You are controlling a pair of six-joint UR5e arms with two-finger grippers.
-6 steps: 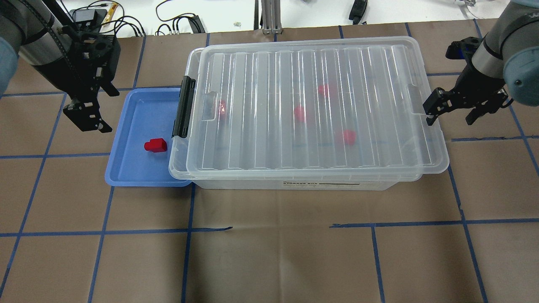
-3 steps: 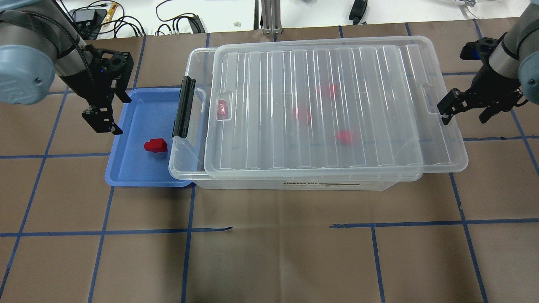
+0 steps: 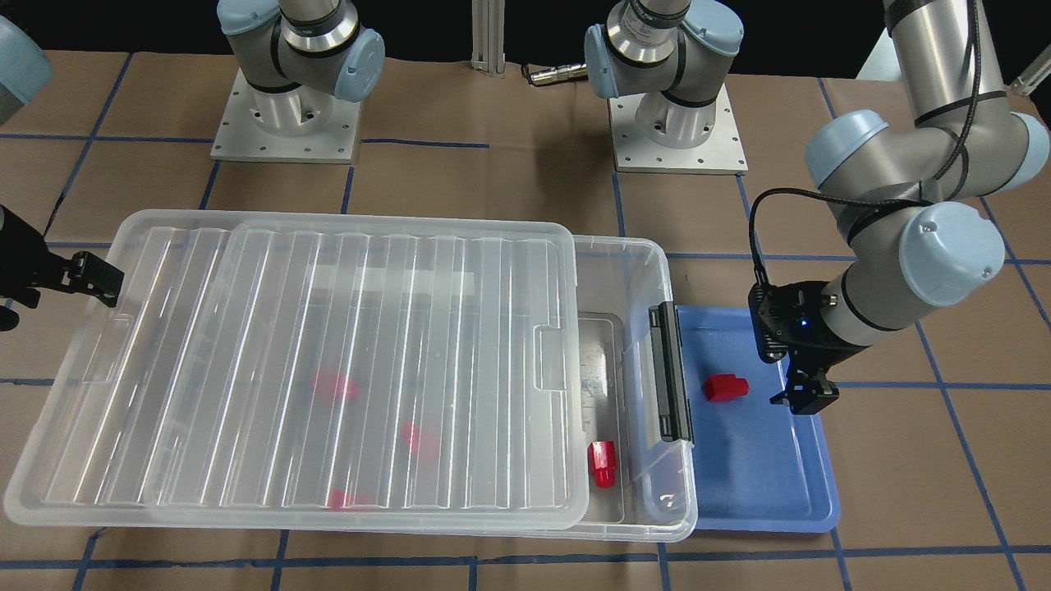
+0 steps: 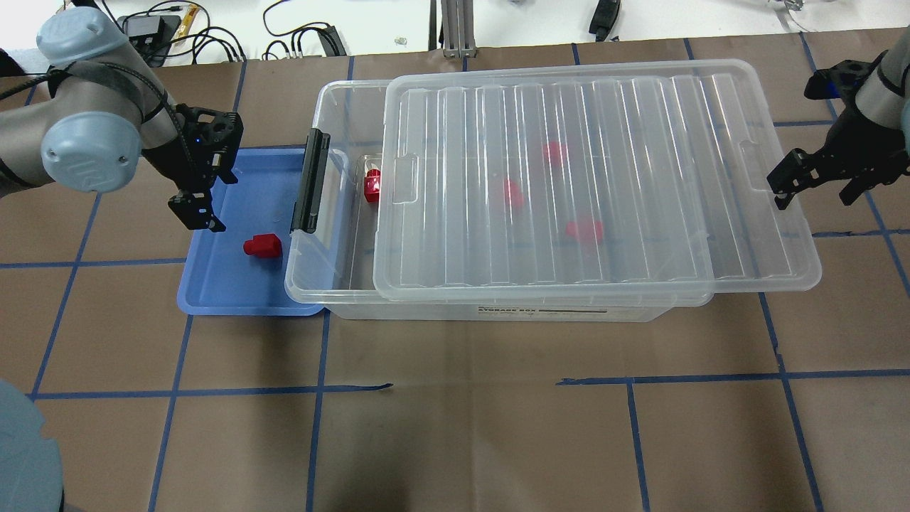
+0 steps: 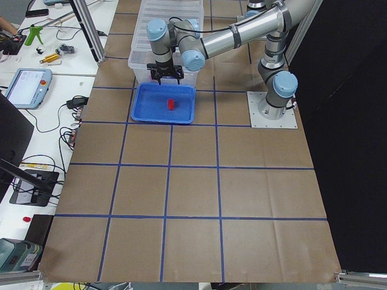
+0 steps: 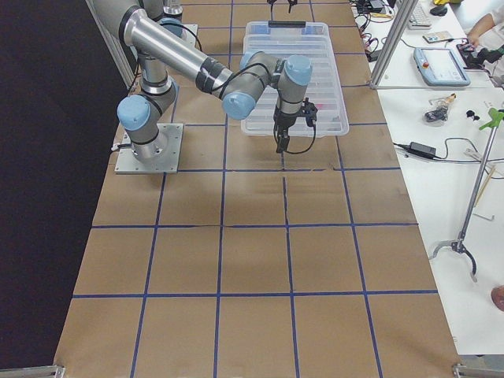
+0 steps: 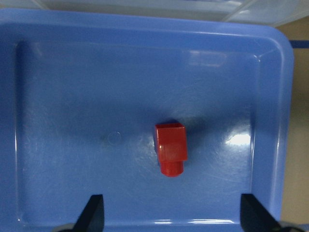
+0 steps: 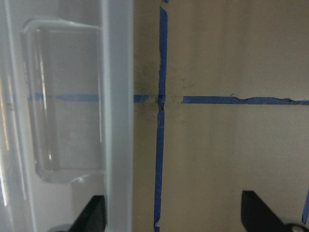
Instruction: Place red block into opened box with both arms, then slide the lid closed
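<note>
Clutter first: in the overhead view a blue tray (image 4: 213, 284) is tucked against the box (image 4: 328, 274) at its 9 o'clock end, right by the black latch bar (image 4: 311, 181). The red block (image 4: 262, 245) lies in that tray, toward its 3 o'clock side, with nothing touching it. The lid (image 4: 604, 178) sits shifted toward 3 o'clock and overhangs that end. That leaves a strip open by the latch, where another red block (image 4: 371, 186) lies uncovered. 3 more show blurry through the lid.

Box and lid are clear glossy plastic, and the lid is ribbed with rounded corners. The table (image 4: 455, 441) is brown paper with a blue tape grid.

The left pincer (image 4: 210, 198) hangs above the tray, spread wide and empty; its wrist view shows the block's stub properly. The right pincer (image 4: 817, 188) is spread open too, at the lid's 3 o'clock edge. Its wrist view shows the lid's rim between the fingertips, but I can't tell if it's touching.
</note>
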